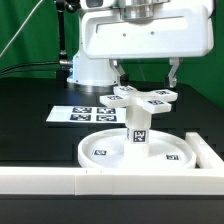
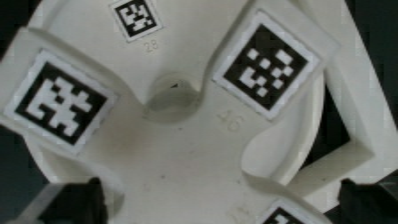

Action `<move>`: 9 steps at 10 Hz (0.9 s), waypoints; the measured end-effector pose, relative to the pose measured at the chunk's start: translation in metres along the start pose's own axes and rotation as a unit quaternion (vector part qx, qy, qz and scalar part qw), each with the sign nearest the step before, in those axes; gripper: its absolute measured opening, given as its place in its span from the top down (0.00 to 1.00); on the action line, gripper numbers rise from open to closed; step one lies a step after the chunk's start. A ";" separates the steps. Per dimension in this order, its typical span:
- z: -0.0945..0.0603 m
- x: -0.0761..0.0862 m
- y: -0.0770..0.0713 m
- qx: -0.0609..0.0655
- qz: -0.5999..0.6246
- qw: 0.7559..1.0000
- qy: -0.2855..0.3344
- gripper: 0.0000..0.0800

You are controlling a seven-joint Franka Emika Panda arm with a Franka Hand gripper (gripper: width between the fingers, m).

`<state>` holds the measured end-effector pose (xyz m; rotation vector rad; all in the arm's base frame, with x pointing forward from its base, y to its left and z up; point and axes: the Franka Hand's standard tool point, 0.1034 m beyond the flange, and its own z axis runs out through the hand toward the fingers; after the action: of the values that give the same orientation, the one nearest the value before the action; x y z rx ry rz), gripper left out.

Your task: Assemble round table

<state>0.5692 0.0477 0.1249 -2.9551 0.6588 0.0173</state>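
So the build looks pretty far along. The big round disc (image 1: 135, 150) sits flat on the black tabletop (image 1: 30, 105), pushed up near the long white border wall (image 1: 60, 178) at the front. The short post (image 1: 138, 124) stands upright in the middle of the disc, tags facing out, and it looks seated there, so that step seems done.

The cross-shaped piece (image 1: 140, 97) is on top of the post, or very nearly. From the exterior view it's hard to say whether it's actually threaded on or just resting. In the wrist view the cross-shaped piece (image 2: 169, 100) fills much of the picture, with its center hub and tagged arms right under the camera.

The claw (image 1: 143, 72) hangs directly above the cross, fingers spread apart on either side of it and apparently not pinching anything. Whether the fingertips touch the arms of the cross can't be told from here.

The marker board (image 1: 82, 113) lies off toward the exterior view's left, well apart from the action.

What's left, best guess: getting that cross fully fastened onto the post, probably by twisting. After that the table should be basically finished.
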 end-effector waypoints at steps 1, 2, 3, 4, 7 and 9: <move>0.002 0.000 -0.004 -0.011 -0.039 0.999 0.001 0.19; 0.002 0.000 -0.005 -0.012 -0.067 0.998 0.001 0.19; 0.002 0.001 -0.004 -0.012 -0.111 0.994 0.001 0.19; 0.002 0.001 -0.004 -0.012 -0.147 0.989 0.001 0.19; 0.001 0.004 -0.001 -0.023 -0.287 0.958 0.000 0.19; 0.001 0.004 -0.001 -0.028 -0.376 0.926 -0.002 0.19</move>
<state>0.5734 0.0469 0.1242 -3.0425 -0.5111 -0.0254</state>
